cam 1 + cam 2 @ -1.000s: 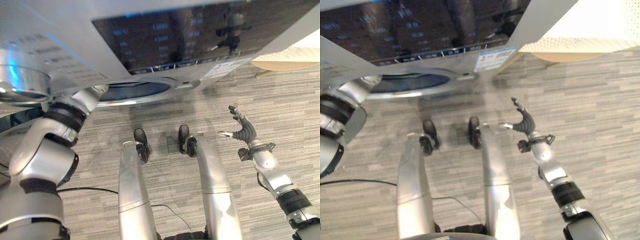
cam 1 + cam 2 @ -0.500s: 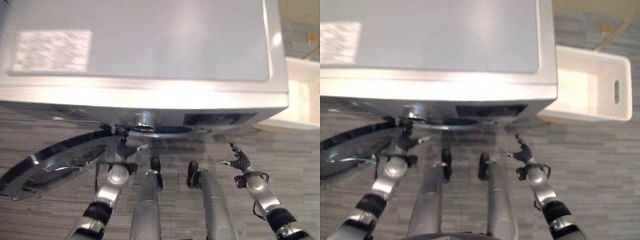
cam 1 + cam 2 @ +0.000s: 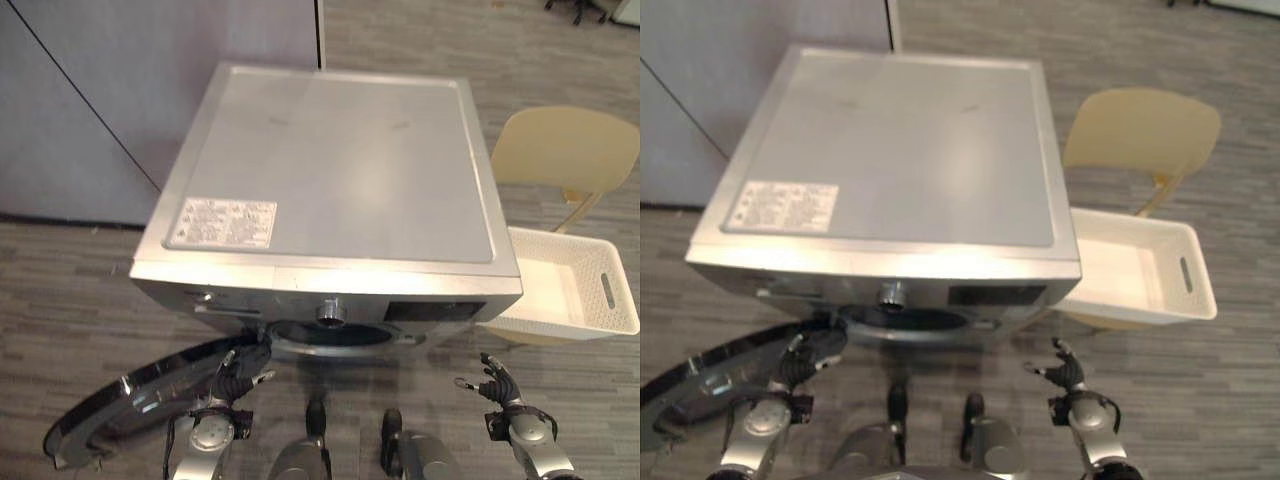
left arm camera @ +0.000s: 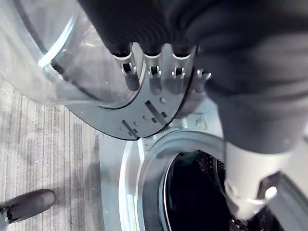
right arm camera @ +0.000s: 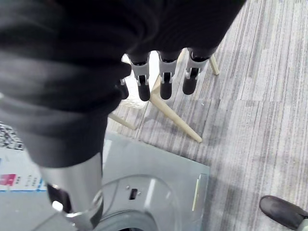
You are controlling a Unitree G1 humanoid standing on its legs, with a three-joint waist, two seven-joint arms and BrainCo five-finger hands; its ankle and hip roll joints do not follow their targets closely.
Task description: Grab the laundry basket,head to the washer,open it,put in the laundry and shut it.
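At the lower left of the left eye view we see the round, glass-centred washer door (image 3: 130,405) swung fully open and lying low over the grey striped floor (image 3: 60,300). Just right of it, our left hand (image 3: 228,378) is at the door's inner edge; its wrist view shows the fingers (image 4: 155,77) extended over the door rim, gripping nothing. The silver front-loading washer (image 3: 340,170) fills the centre of the frame, its dark drum opening (image 3: 335,333) exposed below the control knob (image 3: 331,314). At the lower right, our right hand (image 3: 497,382) hangs in the air with relaxed, spread fingers, empty. The white perforated plastic laundry basket (image 3: 590,290) stands on the seat of a pale yellow chair at the right edge, beside the washer's right side.
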